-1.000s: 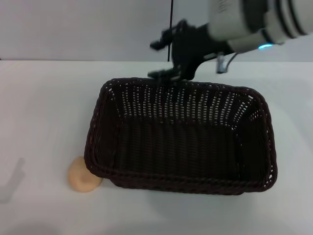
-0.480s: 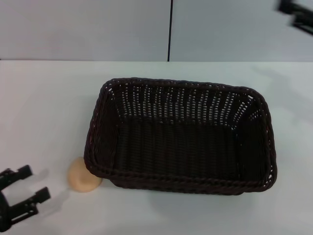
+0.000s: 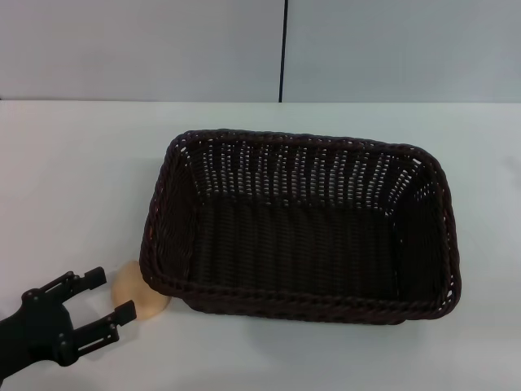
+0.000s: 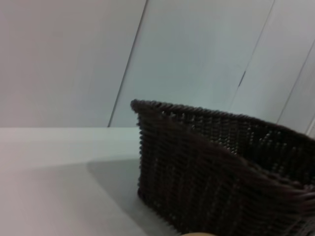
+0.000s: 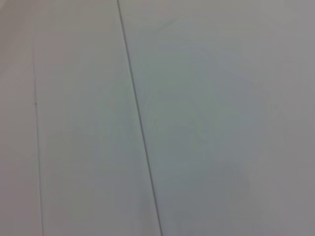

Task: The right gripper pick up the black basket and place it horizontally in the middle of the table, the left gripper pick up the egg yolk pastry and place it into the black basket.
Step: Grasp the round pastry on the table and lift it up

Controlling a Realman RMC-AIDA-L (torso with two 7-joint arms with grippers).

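The black basket (image 3: 301, 224) lies horizontally in the middle of the white table, empty; its side wall also shows in the left wrist view (image 4: 216, 167). The egg yolk pastry (image 3: 134, 292) sits on the table, touching the basket's near left corner. My left gripper (image 3: 112, 295) is open at the near left, its two fingertips reaching to either side of the pastry's left part, not closed on it. My right gripper is out of view; its wrist camera shows only the wall.
The white table (image 3: 73, 179) stretches left of and behind the basket. A grey wall with a dark vertical seam (image 3: 284, 49) stands behind the table.
My right arm has moved away from the basket's far rim and gone up and right, out of view. My left gripper has come in from the lower left and moved right, up to the pastry.
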